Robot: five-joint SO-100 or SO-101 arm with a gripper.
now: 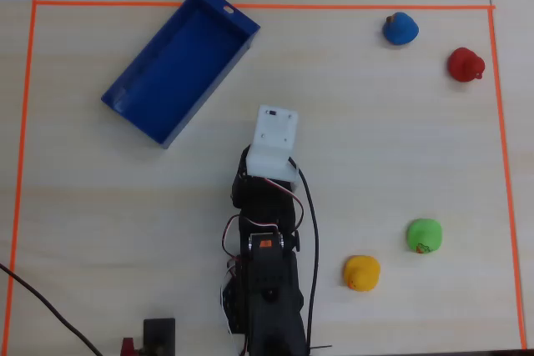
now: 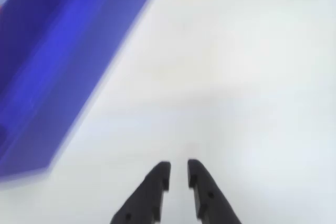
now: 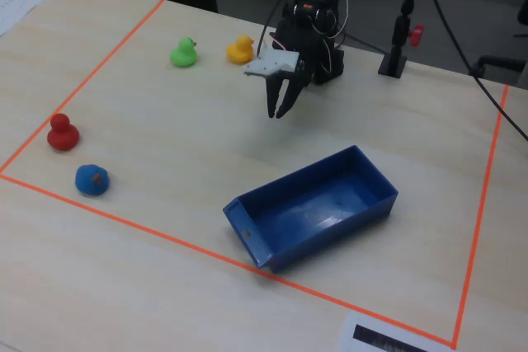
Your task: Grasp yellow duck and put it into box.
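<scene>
The yellow duck sits on the table to the right of the arm's base in the overhead view, and at the far back in the fixed view. The dark-blue box lies empty at the upper left, and also shows in the fixed view and at the left of the wrist view. My gripper hangs above bare table between the duck and the box. Its jaws are almost together, with only a thin gap and nothing between them. The duck is out of the wrist view.
A green duck stands just right of the yellow one. A red duck and a blue duck sit at the upper right. Orange tape frames the work area. Cables and a stand are by the arm's base.
</scene>
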